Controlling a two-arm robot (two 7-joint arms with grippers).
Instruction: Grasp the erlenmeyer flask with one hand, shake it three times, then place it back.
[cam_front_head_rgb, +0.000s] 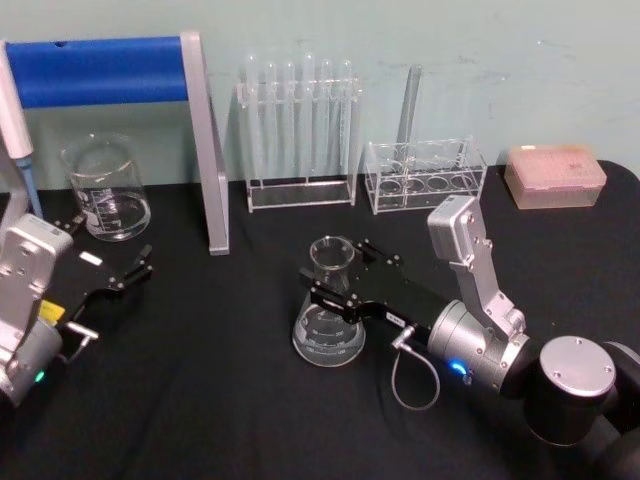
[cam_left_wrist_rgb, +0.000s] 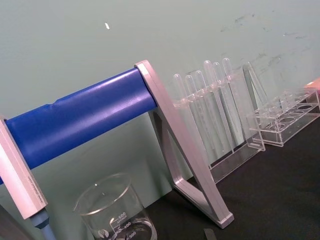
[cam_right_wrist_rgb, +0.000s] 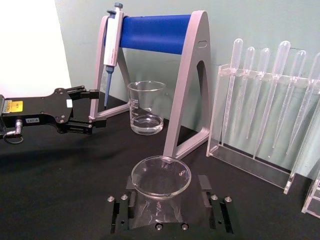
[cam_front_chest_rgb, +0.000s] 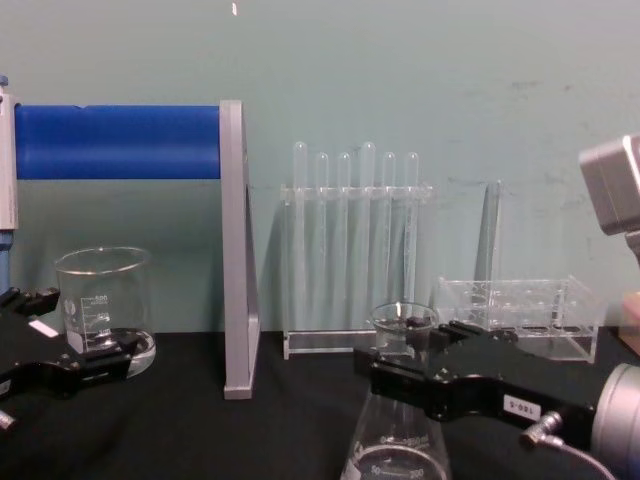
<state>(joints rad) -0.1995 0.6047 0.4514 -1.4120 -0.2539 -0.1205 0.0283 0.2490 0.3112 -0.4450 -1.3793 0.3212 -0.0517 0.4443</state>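
A black table (cam_front_head_rgb: 200, 400) stands before a pale green wall. At the back left is a pipette stand (cam_front_head_rgb: 100, 70) with a blue bar.

The right gripper (cam_front_head_rgb: 333, 265) reaches in from the right to the flask (cam_front_head_rgb: 328, 335), which stands upright near the table's middle. Its fingers are spread, one on each side of the neck just under the rim, and they look not quite closed on the glass. The step in hand looks like the grasp: shaking has not begun. The next move calls for closing squarely on the neck, then lifting straight up so that the wide base clears the table.

The left gripper (cam_right_wrist_rgb: 95, 107) is parked at the left, near the beaker (cam_front_head_rgb: 108, 190), with its fingers spread and nothing between them.

A clear rack (cam_front_head_rgb: 300, 150) at the back holds a row of upright tubes that look empty. Beside it, a lower rack (cam_front_head_rgb: 425, 175) holds one tube. At the far right, a pink box (cam_front_head_rgb: 555, 175) is closed. The beaker seems to hold a shallow layer of clear liquid. Whether the flask holds any is hard to tell.
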